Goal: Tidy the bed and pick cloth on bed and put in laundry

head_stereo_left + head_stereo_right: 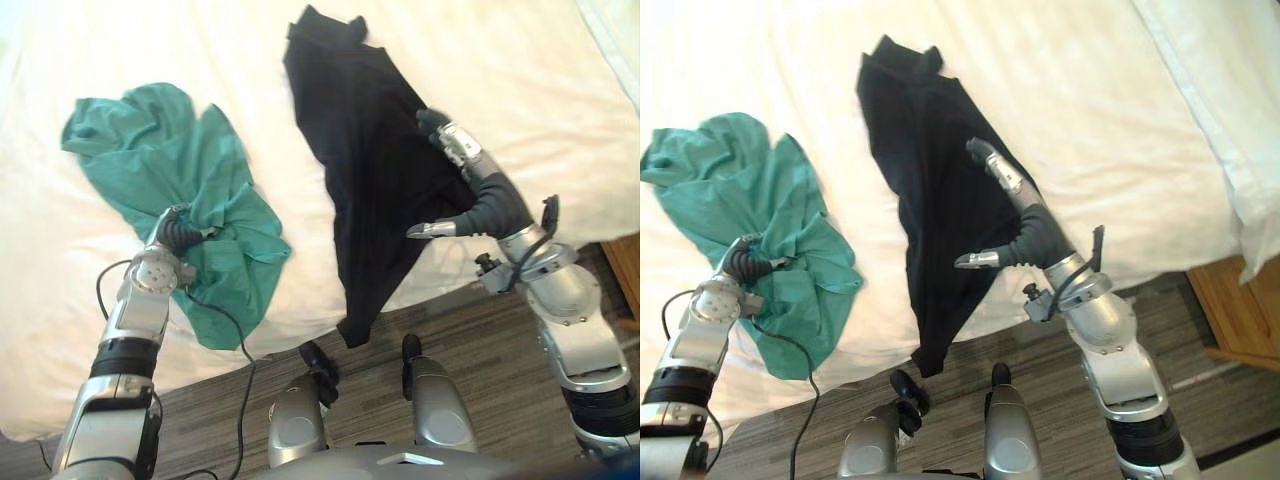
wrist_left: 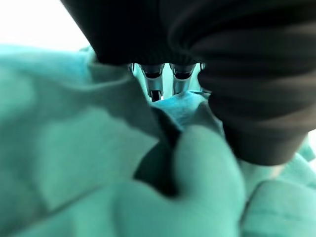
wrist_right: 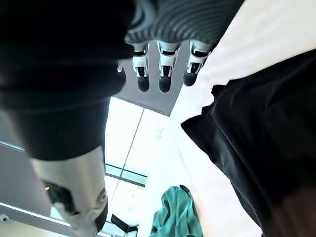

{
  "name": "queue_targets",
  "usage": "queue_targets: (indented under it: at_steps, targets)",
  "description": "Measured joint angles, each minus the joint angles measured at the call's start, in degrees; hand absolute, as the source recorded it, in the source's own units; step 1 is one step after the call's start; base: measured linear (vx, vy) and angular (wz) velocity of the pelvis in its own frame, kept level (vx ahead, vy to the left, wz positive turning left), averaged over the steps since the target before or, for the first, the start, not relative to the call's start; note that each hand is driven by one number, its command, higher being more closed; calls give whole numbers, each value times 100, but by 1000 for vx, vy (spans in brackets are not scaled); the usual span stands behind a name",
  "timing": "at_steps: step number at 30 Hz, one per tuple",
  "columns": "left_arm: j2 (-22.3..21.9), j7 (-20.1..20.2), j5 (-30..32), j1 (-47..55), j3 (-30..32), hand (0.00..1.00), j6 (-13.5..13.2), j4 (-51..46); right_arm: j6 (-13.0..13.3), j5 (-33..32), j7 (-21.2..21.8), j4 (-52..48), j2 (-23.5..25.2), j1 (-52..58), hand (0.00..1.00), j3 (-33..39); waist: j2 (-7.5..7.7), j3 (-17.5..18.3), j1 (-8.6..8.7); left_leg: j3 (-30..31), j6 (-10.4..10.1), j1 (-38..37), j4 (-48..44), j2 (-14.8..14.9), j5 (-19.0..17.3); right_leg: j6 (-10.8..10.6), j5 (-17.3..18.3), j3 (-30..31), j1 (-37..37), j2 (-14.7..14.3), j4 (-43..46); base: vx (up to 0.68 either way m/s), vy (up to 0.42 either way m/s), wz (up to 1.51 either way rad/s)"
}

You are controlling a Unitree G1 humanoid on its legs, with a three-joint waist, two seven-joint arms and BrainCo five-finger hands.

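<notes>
On the bed's (image 1: 500,60) front edge, toward its left corner, a crumpled green garment (image 1: 150,150) lies in soft folds, and the left hand (image 1: 180,232) is sunk into it; whether it grips I cannot tell. Beside it a limp black shirt (image 1: 360,150) runs long from mid-bed to the front edge, its tail hanging over. At the shirt's right flank the right hand (image 1: 480,200) is spread and empty, and is the nearer hand.

A green cloth (image 1: 130,135) is seen at the left, a black cloth (image 1: 360,150) in the middle, on a white bed (image 1: 500,60).
</notes>
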State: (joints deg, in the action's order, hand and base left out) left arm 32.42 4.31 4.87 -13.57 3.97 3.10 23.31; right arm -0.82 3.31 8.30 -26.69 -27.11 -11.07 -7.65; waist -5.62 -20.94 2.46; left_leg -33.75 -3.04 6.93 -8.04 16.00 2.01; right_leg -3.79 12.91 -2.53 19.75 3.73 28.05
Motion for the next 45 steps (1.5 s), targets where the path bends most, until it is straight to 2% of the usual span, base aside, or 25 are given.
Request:
queue_targets:
  at_steps: [1, 2, 3, 7, 8, 10, 12, 14, 16, 19, 23, 24, 29, 30, 32, 35, 38, 40, 42, 45]
  targets:
    - [6, 220, -197, 157, -3, 100, -39, -187, -38, 157, -70, 165, 51, -14, 0, -46, 60, 40, -63, 39, -25, 11, -9, -14, -15, 100, -359, 1, -282, -56, -1474, 116, -202, 67]
    - [66, 467, -415, 380, 9, 100, -47, -433, -98, 323, -172, 367, 103, -44, 0, -112, 203, 77, -93, 121, -152, 7, -75, -162, -137, 45, -1307, -4, -420, 59, -2359, 148, -170, 52]
    - [-76, 711, -668, 744, 10, 100, -52, -782, -176, 473, -310, 797, 88, -207, 0, -118, 48, 60, -193, 254, -214, 114, -95, -21, -212, 99, -1506, -159, -539, -73, -2503, 131, -91, 36]
    - [-67, 1807, -1471, 1427, 73, 100, -5, -1460, -567, 993, -767, 2084, -14, -713, 0, 20, 38, 61, -345, 679, -186, 140, -5, -116, -156, 99, -1502, -350, -602, -42, -2498, 92, -23, 21]
    - [-77, 1961, -1599, 1489, 99, 100, 46, -1537, -627, 1083, -839, 2230, -17, -781, 0, 51, 64, 45, -346, 749, -186, 146, -6, -134, -156, 98, -1503, -385, -633, -24, -2498, 56, 18, 41]
    - [-228, 2483, -2025, 1655, 237, 100, 221, -1754, -774, 1364, -1082, 2725, -40, -992, 0, 199, 206, -40, -367, 929, -184, 138, 0, -237, -158, 39, -1545, -471, -704, 85, -2507, 46, 83, 41]
    - [-394, 2790, -2249, 1689, 295, 100, 336, -1801, -873, 1563, -1204, 3058, -73, -1147, 0, 302, 295, -86, -440, 1020, -184, 197, 0, -321, -158, -74, -1627, -482, -742, 174, -2578, 20, 114, 32]
    - [-517, 3074, -2417, 1693, 306, 100, 506, -1861, -985, 1731, -1345, 3463, -102, -1356, 0, 325, 380, -134, -527, 1101, -184, 217, 1, -409, -159, -76, -1789, -553, -833, 249, -2756, 12, 91, 16]
    - [-631, 3344, -2477, 1697, 400, 100, 628, -1861, -1034, 2012, -1392, 3784, -101, -1552, 0, 323, 395, -148, -551, 1209, -183, 283, 1, -434, -159, -65, -1954, -637, -829, 264, -2834, -10, 54, 8]
    - [-729, 3569, -2615, 1696, 572, 100, 674, -1858, -1081, 2390, -1458, 4130, -102, -1767, 0, 308, 471, -209, -578, 1302, -183, 347, 1, -458, -159, -66, -2052, -647, -818, 282, -2882, -7, 53, 10]
    - [-784, 3659, -2624, 1661, 663, 100, 628, -1858, -1137, 2800, -1331, 4689, -121, -2293, 0, 245, 511, -263, -613, 1403, -183, 506, 17, -491, -159, -72, -2134, -720, -667, 303, -2919, -27, 32, -1]
    - [-826, 3659, -2625, 1645, 675, 100, 548, -1849, -1153, 2903, -1259, 4921, -167, -2516, 100, 159, 486, -285, -632, 1419, -182, 564, 21, -501, -158, -54, -2196, -747, -598, 304, -2935, -40, 26, -7]
    - [-928, 3660, -2626, 1351, 591, 100, 214, -1620, -1277, 3128, -600, 5508, -493, -3115, 100, -69, 433, -341, -672, 1711, -156, 697, 133, -608, -175, -49, -2222, -810, -451, 368, -2947, -83, 43, 6]
    - [-945, 3660, -2626, 1274, 560, 100, 121, -1601, -1310, 3123, -581, 5526, -513, -3200, 100, -50, 399, -351, -680, 1773, -88, 761, 152, -612, -262, -49, -2211, -889, -390, 367, -2949, -130, 46, 13]
    - [-965, 3659, -2626, 1149, 515, 100, 91, -1575, -1325, 3027, -587, 5656, -508, -3338, 100, 109, 374, -344, -696, 1892, -115, 840, 204, -659, -425, -90, -2105, -963, -317, 409, -2953, -150, 64, 10]
    - [-1138, 3655, -2618, 970, 440, 100, 93, -1189, -1308, 2629, -677, 6111, -548, -3541, 100, 339, 357, -333, -807, 1921, -132, 877, 216, -777, -351, -119, -2063, -988, -283, 518, -2938, -174, 58, 8]
    - [-1179, 3637, -2540, 1036, 287, 100, 141, -652, -1049, 2311, -939, 6369, -556, -3544, 100, 422, 351, -306, -803, 2008, -157, 881, 441, -816, -144, -110, -2057, -1048, -211, 531, -2901, -103, 28, 15]
    - [-1204, 3370, -2228, 1129, 8, 100, 412, -35, -822, 1842, -1145, 6515, -536, -3527, 100, 472, 370, -302, -784, 2012, -180, 802, 724, -826, 56, -99, -2070, -1084, -188, 510, -2924, -50, 3, 8]
    - [-1260, 3135, -2093, 1377, -228, 100, 610, 314, -637, 1429, -1229, 6566, -435, -3458, 100, 483, 447, -262, -706, 2004, -196, 780, 817, -814, 108, -102, -2115, -1081, -188, 477, -2992, 13, -6, -2]
    - [-1588, 2750, -2109, 1821, -403, 100, 676, 340, -291, 798, -1366, 6414, -219, -3025, 100, 665, 503, -238, -670, 1970, -172, 626, 898, -795, 158, -95, -2159, -1054, -331, 427, -3118, 86, -12, -8]
